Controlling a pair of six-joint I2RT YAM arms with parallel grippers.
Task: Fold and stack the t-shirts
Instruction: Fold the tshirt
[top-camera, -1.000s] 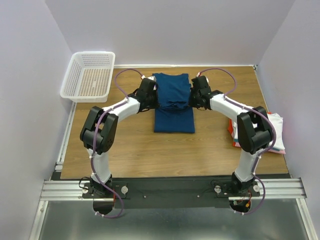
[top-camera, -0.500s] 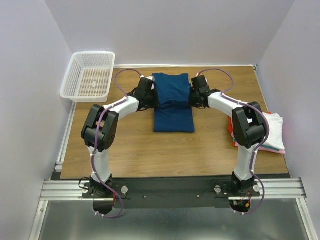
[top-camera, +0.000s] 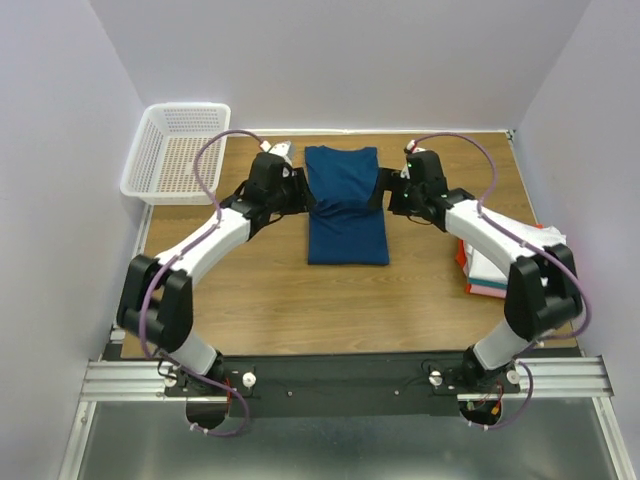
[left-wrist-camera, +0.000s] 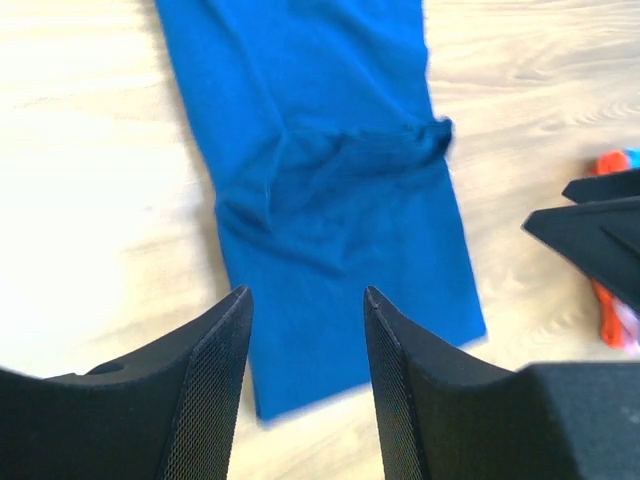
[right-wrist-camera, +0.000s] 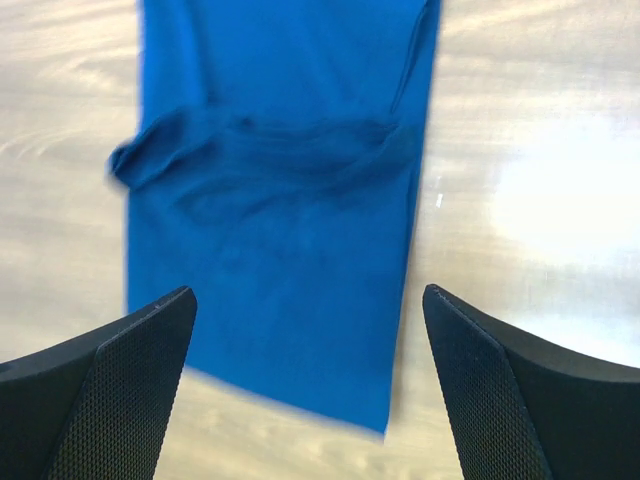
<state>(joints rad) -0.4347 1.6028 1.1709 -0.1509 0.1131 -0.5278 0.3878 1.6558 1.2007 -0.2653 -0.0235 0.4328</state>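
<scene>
Teal tee (top-camera: 346, 205) lay half-folded mid-frame; left claw (left-wrist-camera: 305, 292) parted, right claw (right-wrist-camera: 308, 291) wide, both empty, seemingly poised for next fold.

Both arms extended forward, wrists angled inward; left gripper (left-wrist-camera: 305, 300) jaws parted; right gripper (right-wrist-camera: 310, 295) jaws wide.

left jaws: opened, off blue tee (top-camera: 346, 205), backed away | right jaws: same, wider

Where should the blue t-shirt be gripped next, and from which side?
Probably its two near corners, the left hand from the left long edge, the right hand from the right: the blue t-shirt is a narrow strip whose near end lies flat, clear of the bunched fold.
</scene>
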